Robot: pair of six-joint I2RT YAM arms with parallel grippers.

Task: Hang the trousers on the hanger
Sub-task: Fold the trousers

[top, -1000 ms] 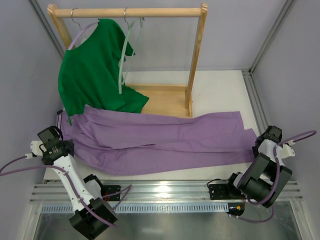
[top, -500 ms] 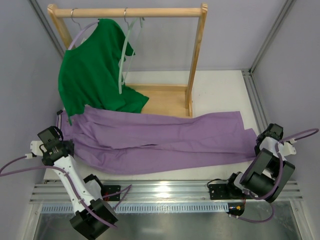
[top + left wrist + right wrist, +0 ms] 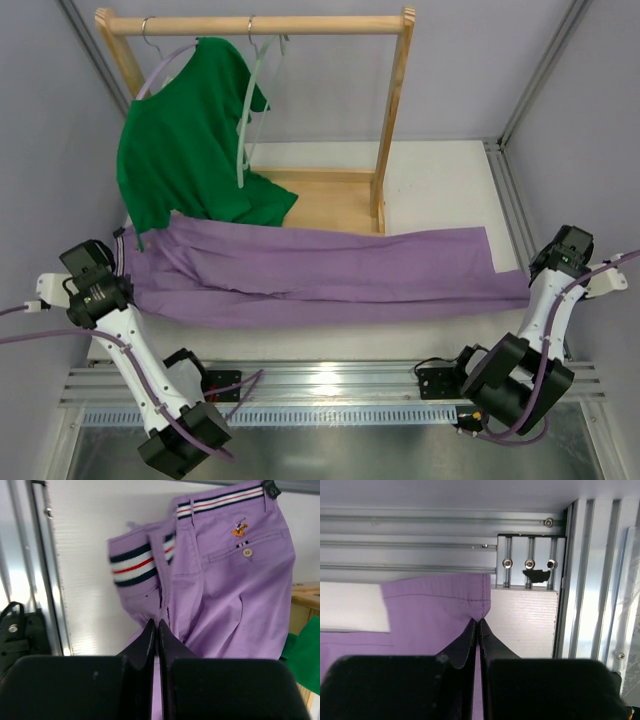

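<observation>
Soft lilac fabric trousers (image 3: 320,278) clamped: left fingers (image 3: 148,639) near waistband, right fingers (image 3: 469,636) on hem; lift both evenly, cloth taut, to straighten the trousers.

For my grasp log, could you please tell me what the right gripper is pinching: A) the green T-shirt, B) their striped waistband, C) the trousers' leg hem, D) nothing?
C: the right gripper is shut on the stitched hem edge of the lilac trousers.

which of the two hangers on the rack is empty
The pale grey-green hanger hangs bare, right of the lavender hanger, which carries the green shirt.
</observation>
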